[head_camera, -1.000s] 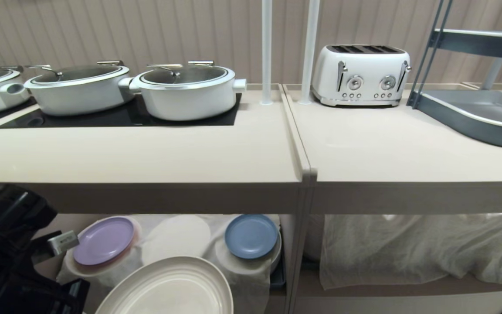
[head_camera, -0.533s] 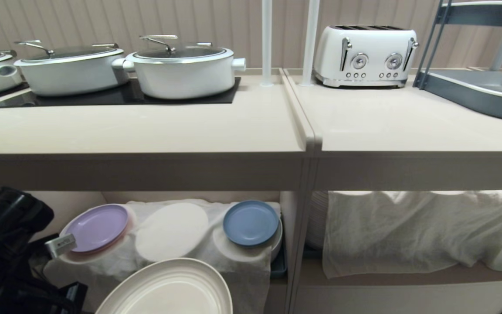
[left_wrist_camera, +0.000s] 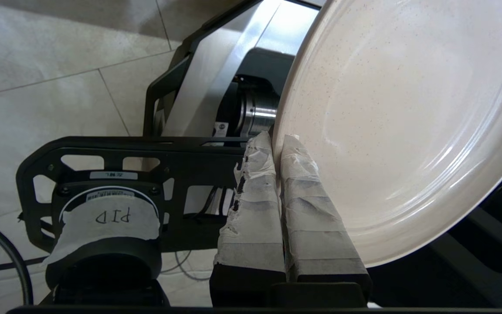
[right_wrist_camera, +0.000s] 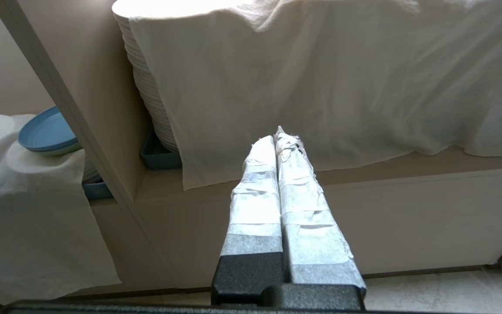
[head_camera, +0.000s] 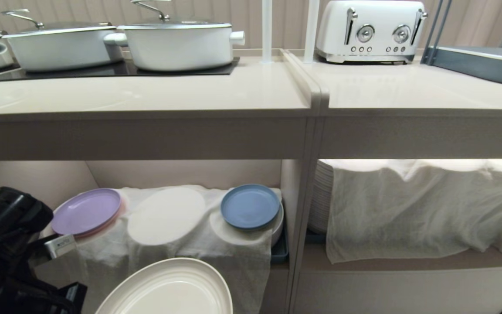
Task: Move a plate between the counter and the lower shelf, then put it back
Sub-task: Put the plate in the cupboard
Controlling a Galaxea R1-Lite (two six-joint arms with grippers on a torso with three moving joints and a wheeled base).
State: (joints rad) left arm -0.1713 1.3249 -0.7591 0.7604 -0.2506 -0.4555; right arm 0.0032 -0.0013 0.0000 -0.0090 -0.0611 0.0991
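Plate (left_wrist_camera: 408, 122) rim clamped in my left gripper (left_wrist_camera: 279, 144), hovering before lower shelf (head_camera: 181, 174); probably delivery leg; next: slide onto cloth (head_camera: 168, 226).

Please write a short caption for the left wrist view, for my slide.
Left gripper fingers shut on the rim of the cream plate, above a tiled floor.

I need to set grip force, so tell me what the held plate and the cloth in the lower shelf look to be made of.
The plate: probably glazed ceramic or stoneware, cream with fine specks and a soft sheen along its ridged rim. It could also be melamine. The cloth: thin woven fabric, likely cotton or linen, white, wrinkled and draping limply over the humps.
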